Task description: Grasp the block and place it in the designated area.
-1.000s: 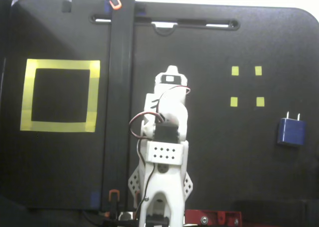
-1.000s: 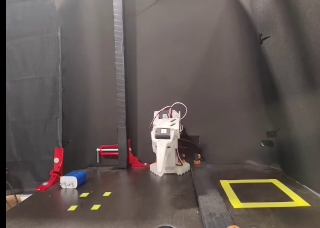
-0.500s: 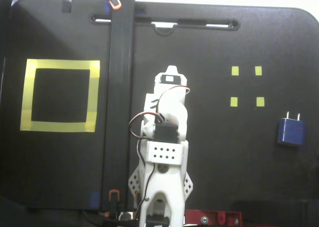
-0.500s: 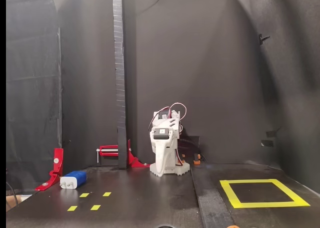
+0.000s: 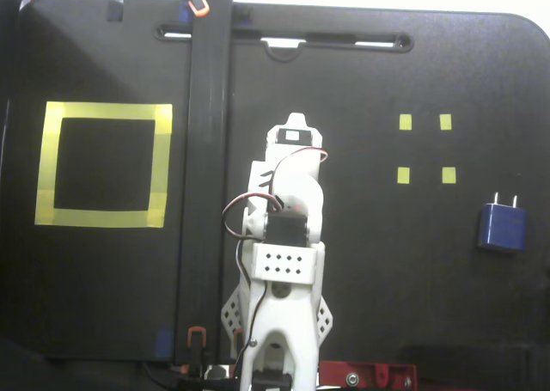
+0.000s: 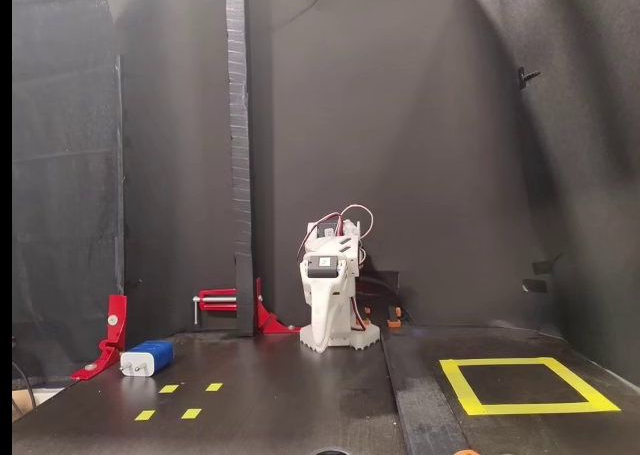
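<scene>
Matte black table (image 5: 387,322), folded white arm (image 5: 288,236). Smooth rounded blue block (image 5: 502,228) lies flat, prongs toward the far edge. Gripper empty, whether open or closed unreadable.

One fixed view looked straight down on the table (image 5: 387,322); another faced the arm (image 6: 332,305) from the table's far edge, low. Both shared the arm.

Both fixed views are dim and soft, with blown-out white glare along one's top edge.
</scene>
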You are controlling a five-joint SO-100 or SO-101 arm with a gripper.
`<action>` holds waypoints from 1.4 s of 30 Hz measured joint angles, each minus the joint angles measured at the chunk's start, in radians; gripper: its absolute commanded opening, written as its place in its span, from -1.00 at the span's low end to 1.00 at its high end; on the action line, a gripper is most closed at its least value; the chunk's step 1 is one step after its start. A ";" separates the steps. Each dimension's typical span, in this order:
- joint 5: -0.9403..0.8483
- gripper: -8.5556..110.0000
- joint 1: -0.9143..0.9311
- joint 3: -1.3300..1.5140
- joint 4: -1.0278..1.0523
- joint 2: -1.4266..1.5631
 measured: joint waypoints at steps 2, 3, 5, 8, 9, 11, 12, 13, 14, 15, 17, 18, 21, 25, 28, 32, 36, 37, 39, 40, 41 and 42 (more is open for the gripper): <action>0.000 -0.86 0.000 0.000 0.000 0.000; 0.000 -0.86 0.000 0.000 0.000 0.000; 0.000 -0.86 0.000 0.000 0.000 0.000; 0.000 -0.86 0.000 0.000 0.000 0.000; 0.000 -0.86 0.000 0.000 0.000 0.000; 0.000 -0.86 0.000 0.000 0.000 0.000; 0.000 -0.86 0.000 0.000 0.000 0.000; 0.000 -0.86 0.000 0.000 0.000 0.000; 0.000 -0.86 0.000 0.000 0.000 0.000; 0.000 -0.86 0.000 0.000 0.000 0.000; 0.000 -0.86 0.000 0.000 0.000 0.000; 0.000 -0.86 0.000 0.000 0.000 0.000; 0.000 -0.86 0.000 0.000 0.000 0.000; 0.000 -0.85 0.000 0.000 0.000 0.000; 0.000 -0.86 0.000 0.000 0.000 0.000; 0.000 -0.86 0.000 0.000 0.000 0.000; -0.021 -0.86 0.012 0.000 -0.017 0.000; -0.028 -0.86 0.017 0.000 -0.043 0.000; -0.035 -0.86 0.031 0.000 -0.140 0.000; -0.037 -0.86 0.034 0.000 -0.204 0.000; -0.038 -0.86 0.034 0.000 -0.276 0.000; -0.038 -0.86 0.034 0.000 -0.350 0.000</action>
